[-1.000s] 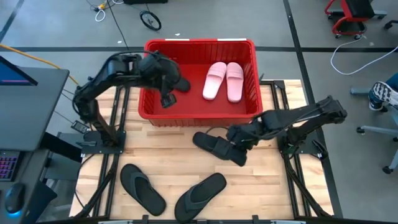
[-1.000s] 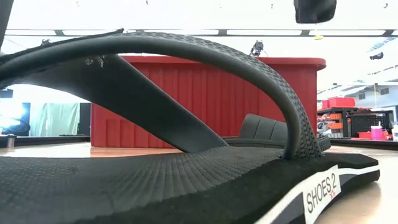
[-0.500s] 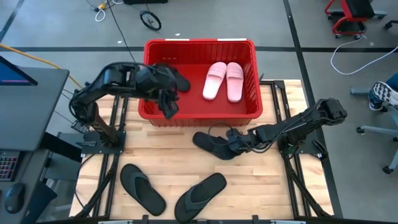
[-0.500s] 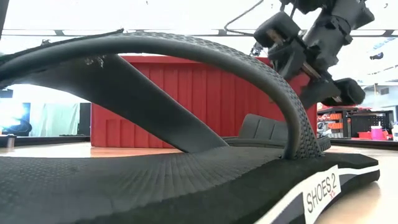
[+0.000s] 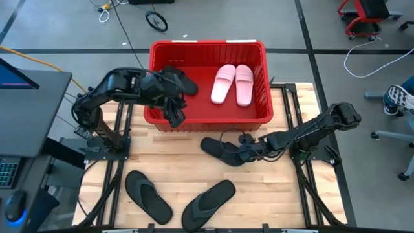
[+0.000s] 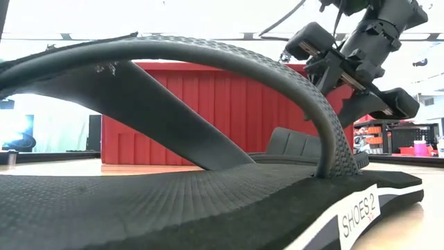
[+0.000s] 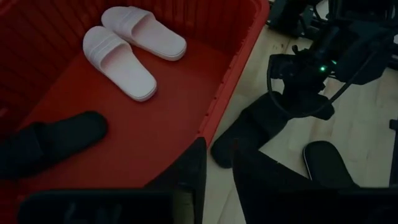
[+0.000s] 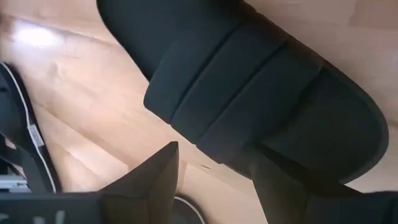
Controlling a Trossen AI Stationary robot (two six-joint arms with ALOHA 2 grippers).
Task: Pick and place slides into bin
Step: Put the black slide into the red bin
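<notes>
The red bin (image 5: 207,44) stands at the table's far side. Two pink slides (image 5: 234,84) and one black slide (image 7: 56,140) lie on its floor. Another black slide (image 5: 218,151) lies sole down on the wood in front of the bin. My right gripper (image 5: 240,154) is low at that slide's right end, open, with one finger (image 8: 158,171) over the wood beside the strap (image 8: 230,87) and the other (image 8: 273,183) over the sole. My left gripper (image 5: 176,118) hangs over the bin's near wall, narrowly open with nothing between its fingers (image 7: 193,171). My right gripper slants down from the table's right, its open fingers standing either side of the black slide's edge by the strap (image 8: 205,134). Whether a finger touches the slide I cannot tell. The slide lies flat on the table.
Two black flip-flops (image 5: 147,195) (image 5: 208,200) lie near the table's front edge; one (image 6: 173,201) fills the low view. Bare wood lies between them and the black slide. Beyond the table are cables, a red chair and a person's shoe (image 5: 400,98).
My right gripper has come down from above onto the black slide on the table and has rolled about its own axis; the slide has stayed put. My left gripper has drawn back from over the bin's inside toward the table's near edge, above the bin's near wall.
</notes>
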